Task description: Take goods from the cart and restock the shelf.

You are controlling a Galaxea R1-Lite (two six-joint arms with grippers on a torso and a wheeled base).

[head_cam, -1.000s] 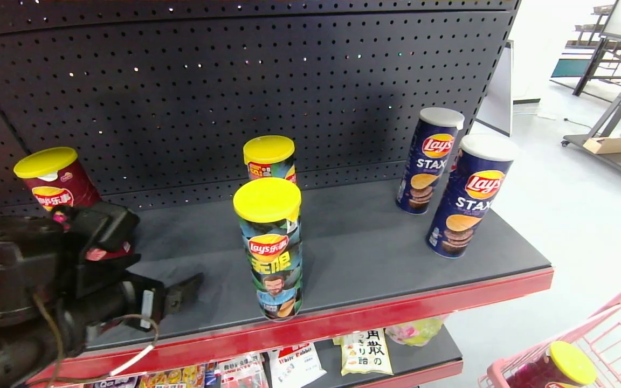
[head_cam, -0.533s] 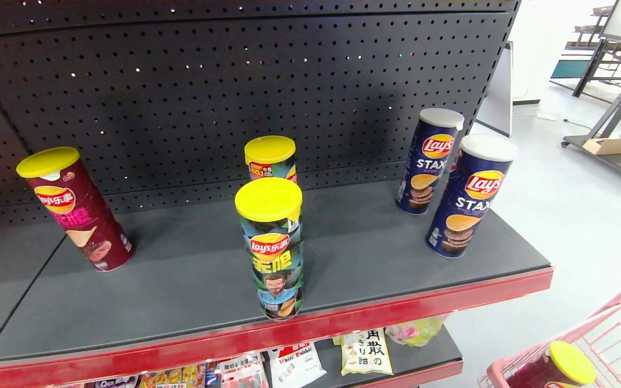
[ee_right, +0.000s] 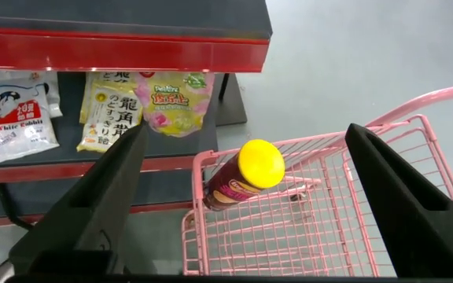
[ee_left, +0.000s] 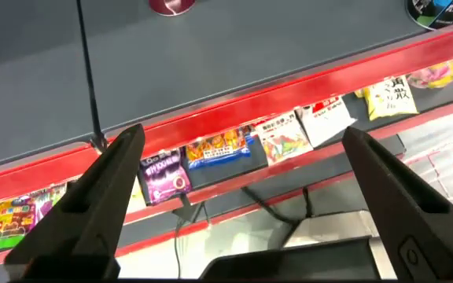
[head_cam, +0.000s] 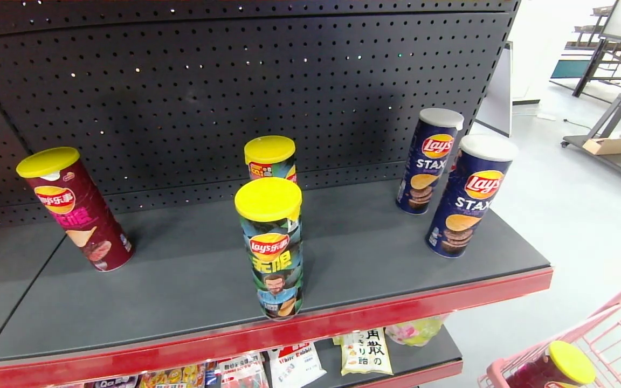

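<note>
Head view: the dark red can (head_cam: 73, 207) with the yellow lid stands upright on the shelf (head_cam: 343, 253), at about 9 o'clock from the cans in the middle. A second ago the left arm was right in front of it. Now the arm has pulled back, and the can stands all by itself. I think that means this can is put away and let go, so one bit of the job is done.

The left gripper (ee_left: 242, 135) is spread wide with nothing in it. It hangs out in front of the shelf's red edge.

There is more to put away. The pink cart (head_cam: 612, 318) sits at about 4 o'clock, down past the shelf's corner. It holds a cart can (head_cam: 556, 369), dark red with a yellow lid like the first one, and it leans against the cart's wire wall. The right gripper (ee_right: 248, 130) hangs above the cart with its fingers spread wide, holding nothing. The cart can (ee_right: 246, 177) lies just under it. I guess this can is the next to be picked up, and there is room for it beside the first one.

The shelf holds more cans too. Two green cans (head_cam: 273, 248) with yellow lids stand in the middle, one behind the other. Two blue cans (head_cam: 469, 196) with white lids stand at 3 o'clock, close together. On the lower shelf (head_cam: 429, 350), at 6 o'clock, lie snack bags (head_cam: 364, 350).
</note>
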